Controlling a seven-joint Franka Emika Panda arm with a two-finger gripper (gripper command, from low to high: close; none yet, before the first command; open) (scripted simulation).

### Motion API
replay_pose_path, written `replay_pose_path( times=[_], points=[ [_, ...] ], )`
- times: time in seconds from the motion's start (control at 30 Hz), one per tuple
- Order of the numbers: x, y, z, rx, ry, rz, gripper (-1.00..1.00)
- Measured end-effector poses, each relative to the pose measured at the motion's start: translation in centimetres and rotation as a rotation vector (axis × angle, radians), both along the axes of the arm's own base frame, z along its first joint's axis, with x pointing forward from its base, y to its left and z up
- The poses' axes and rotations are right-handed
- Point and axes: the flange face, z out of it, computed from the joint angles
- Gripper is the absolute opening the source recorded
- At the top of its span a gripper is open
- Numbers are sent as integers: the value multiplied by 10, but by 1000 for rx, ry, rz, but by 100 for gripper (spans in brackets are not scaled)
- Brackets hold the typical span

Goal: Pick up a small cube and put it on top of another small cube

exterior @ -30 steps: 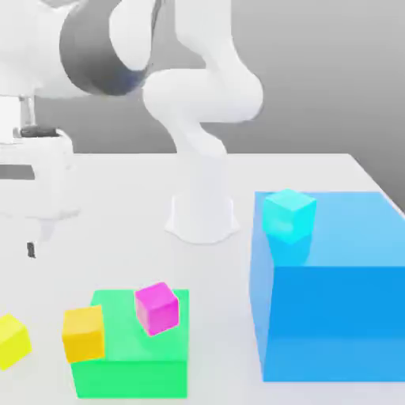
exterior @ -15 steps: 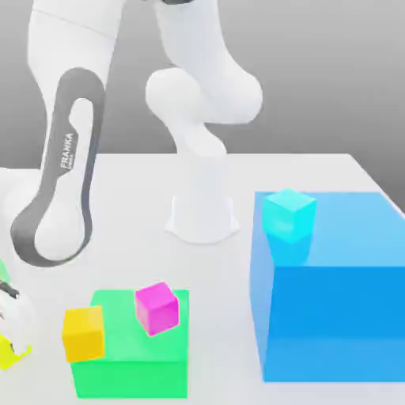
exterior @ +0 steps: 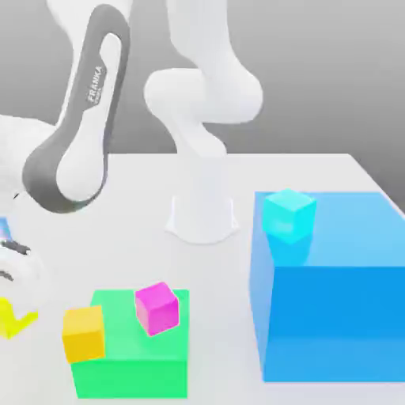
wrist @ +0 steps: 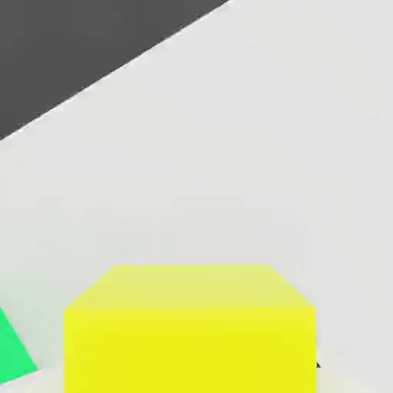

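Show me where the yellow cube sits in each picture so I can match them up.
Exterior view: the yellow cube is at the far left edge, low down, held in the gripper above the white table, left of the green block and partly hidden behind the arm's hand.
Hand view: the yellow cube sits in the foreground, large and close.
Shared landmark: the green block, beside the cube in both.

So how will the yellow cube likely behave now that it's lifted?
The yellow cube looks rigid with flat, sharp-edged faces, so it probably sits square in the gripper without rolling. Its smooth surface might let it slip under a weak grip. Being small, it's likely light.
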Motion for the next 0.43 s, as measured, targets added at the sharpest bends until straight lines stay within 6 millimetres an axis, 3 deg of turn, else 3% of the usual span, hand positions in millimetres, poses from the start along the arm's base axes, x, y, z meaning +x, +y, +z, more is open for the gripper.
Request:
replay_pose_path(
  times=[0.17, 0.23, 0.27, 0.3, 0.33, 0.43],
  points=[
    [23, 82, 62, -20, 0, 243, -100],
    [29, 106, 49, -27, 0, 302, -100],
    [28, 105, 36, -28, 0, 302, -100],
    [23, 90, 21, -29, 1, 271, -100],
    [21, 87, 13, -30, 2, 263, 100],
    [21, 87, 13, -30, 2, 263, 100]
  ],
)
